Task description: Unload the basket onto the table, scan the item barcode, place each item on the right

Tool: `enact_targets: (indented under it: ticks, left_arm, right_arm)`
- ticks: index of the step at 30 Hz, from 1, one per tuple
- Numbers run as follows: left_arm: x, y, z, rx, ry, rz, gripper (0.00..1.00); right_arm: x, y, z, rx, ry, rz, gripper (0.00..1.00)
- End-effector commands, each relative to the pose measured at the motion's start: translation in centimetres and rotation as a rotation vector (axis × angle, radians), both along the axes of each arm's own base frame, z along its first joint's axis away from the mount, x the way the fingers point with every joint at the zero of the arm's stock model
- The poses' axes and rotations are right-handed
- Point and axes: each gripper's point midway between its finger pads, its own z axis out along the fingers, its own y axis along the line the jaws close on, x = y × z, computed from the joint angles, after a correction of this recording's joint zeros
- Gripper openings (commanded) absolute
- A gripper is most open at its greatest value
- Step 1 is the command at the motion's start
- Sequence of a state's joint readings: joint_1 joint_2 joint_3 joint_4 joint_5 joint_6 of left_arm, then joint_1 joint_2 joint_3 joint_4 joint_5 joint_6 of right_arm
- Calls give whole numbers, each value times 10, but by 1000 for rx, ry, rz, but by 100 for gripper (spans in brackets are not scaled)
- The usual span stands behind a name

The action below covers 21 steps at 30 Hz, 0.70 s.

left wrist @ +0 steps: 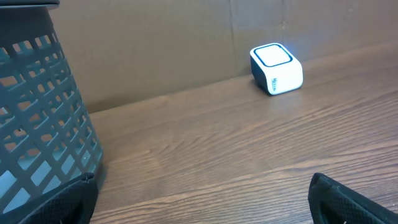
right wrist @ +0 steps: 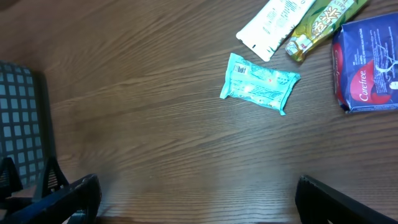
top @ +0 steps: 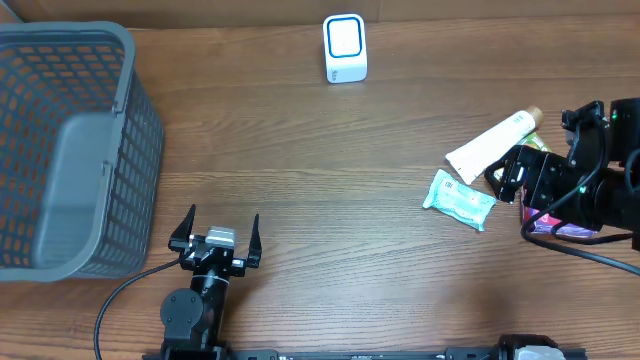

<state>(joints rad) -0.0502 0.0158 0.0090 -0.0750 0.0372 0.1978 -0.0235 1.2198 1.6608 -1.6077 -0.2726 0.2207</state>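
The white barcode scanner (top: 345, 48) with a blue-rimmed window stands at the table's far middle, and also shows as the scanner (left wrist: 277, 68) in the left wrist view. Items lie at the right: a teal packet (top: 459, 199) (right wrist: 260, 83), a white tube (top: 495, 145) (right wrist: 273, 25), a yellow-green sachet (right wrist: 323, 22) and a blue Carefree pack (right wrist: 367, 65). My right gripper (top: 512, 185) (right wrist: 199, 202) hovers open above the wood beside the teal packet, holding nothing. My left gripper (top: 220, 235) (left wrist: 202, 202) rests open near the front edge, empty.
A grey mesh basket (top: 70, 150) (left wrist: 37, 112) fills the left side, close to the left gripper, and its edge (right wrist: 22, 124) shows in the right wrist view. A brown wall runs behind the scanner. Black cables trail from both arms.
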Motion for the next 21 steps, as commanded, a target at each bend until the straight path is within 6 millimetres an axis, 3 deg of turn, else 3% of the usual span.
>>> enact_targets:
  ticks: [1,7,15,21]
  left_arm:
    - [0,1,-1,-3,1,6,100]
    - [0,1,-1,-3,1,6,100]
    - [0,1,-1,-3,1,6,100]
    - [0,1,-1,-3,1,6,100]
  right_arm:
    - [3,-6,6,-49,-34,-4,100]
    - [19,-10,13,-105,-120,45,100]
    - [44,-22,27,-240,-469,26,100]
    - [41,-28,24,-283,-723,-38,100]
